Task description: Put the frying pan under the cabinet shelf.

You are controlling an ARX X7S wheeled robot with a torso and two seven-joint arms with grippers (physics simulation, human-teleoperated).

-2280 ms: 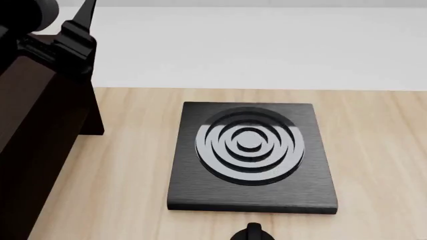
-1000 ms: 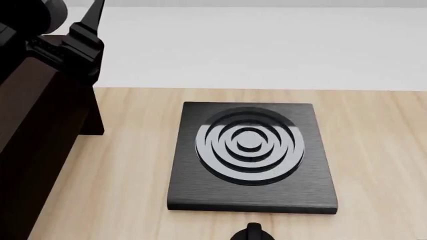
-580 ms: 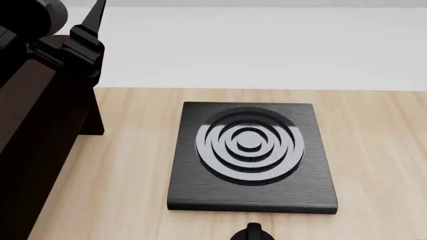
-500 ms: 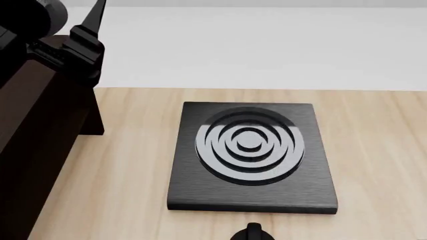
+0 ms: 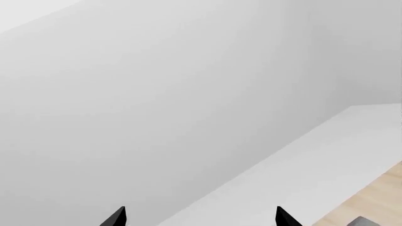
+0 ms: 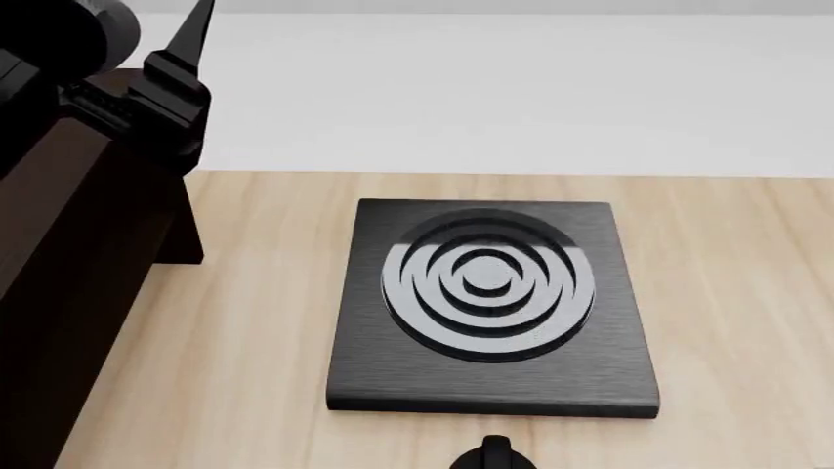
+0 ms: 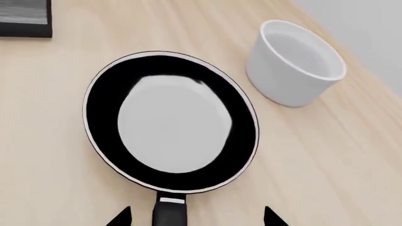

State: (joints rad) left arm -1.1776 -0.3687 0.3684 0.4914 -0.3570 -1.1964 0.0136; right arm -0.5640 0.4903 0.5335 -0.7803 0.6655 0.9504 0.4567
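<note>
The frying pan [image 7: 171,123] fills the centre of the right wrist view: a round black pan with a thin light rim and a glossy, pale-reflecting inside. It lies flat on the light wooden worktop [image 7: 314,160], its black handle running to the lower edge of the frame. The right gripper [image 7: 196,217] shows there as two dark fingers [image 7: 119,218], spread apart, one either side of the handle and apart from it. In the upper right stands a smooth white cylindrical pot [image 7: 294,63], near the pan but not touching.

In the head view, a black square plate [image 6: 493,308] with brushed texture and concentric rings sits mid-frame. The cabinet shelf [image 6: 72,283], flat dark brown boards, fills the left edge. The left gripper [image 5: 199,217] has fingers spread, pinching nothing.
</note>
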